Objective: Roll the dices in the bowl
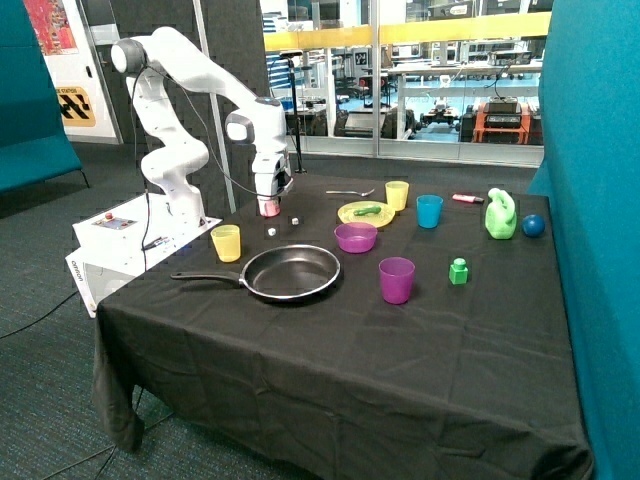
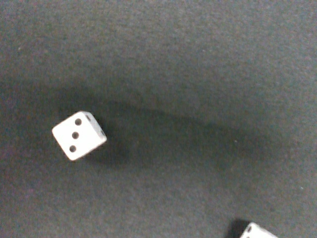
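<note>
Two tiny white dice lie on the black cloth behind the frying pan, one (image 1: pixel 272 231) just below my gripper and one (image 1: pixel 295 221) a little toward the bowl. My gripper (image 1: pixel 268 208) hangs straight down well above the cloth beside them. In the wrist view one die (image 2: pixel 78 135) shows three pips, and the other die (image 2: pixel 252 231) is cut off at the picture's edge. The purple bowl (image 1: pixel 356 237) stands apart from the dice, between the pan and the yellow plate. I see nothing in it.
A black frying pan (image 1: pixel 290 271) lies in front of the dice, a yellow cup (image 1: pixel 226 242) by its handle. A purple cup (image 1: pixel 396 279), green block (image 1: pixel 458 271), yellow plate (image 1: pixel 366 212), another yellow cup (image 1: pixel 397 195), blue cup (image 1: pixel 429 211), green bottle (image 1: pixel 500 215) and blue ball (image 1: pixel 533 225) stand around.
</note>
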Robot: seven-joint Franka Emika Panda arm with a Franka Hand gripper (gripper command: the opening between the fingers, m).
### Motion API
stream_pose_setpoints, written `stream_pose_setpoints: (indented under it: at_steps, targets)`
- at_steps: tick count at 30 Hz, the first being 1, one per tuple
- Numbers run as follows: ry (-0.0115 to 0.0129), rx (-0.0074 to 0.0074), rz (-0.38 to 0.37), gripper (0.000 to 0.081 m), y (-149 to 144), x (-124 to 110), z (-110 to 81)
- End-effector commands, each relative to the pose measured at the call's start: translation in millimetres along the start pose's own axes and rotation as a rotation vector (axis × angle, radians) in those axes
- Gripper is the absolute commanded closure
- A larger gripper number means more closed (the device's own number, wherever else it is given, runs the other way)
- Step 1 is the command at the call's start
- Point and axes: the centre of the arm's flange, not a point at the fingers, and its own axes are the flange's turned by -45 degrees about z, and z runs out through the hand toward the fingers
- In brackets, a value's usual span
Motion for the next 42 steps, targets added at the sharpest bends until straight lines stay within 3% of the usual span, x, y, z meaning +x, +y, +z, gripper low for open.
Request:
stream_pose_setpoints:
  at_steps: [1,17,29,42]
  targets:
    - [-0.0034,0.0019,0.004,0.0253,-4,4,14.0]
    - [-0.0034,0.0019,0.007,0.0227,5,-9,19.3]
    - [-0.0034,0.0018,0.015,0.0326,13,-25,26.9]
    - [-0.0034,0.0019,0.011,0.0348,13,-30,40.7]
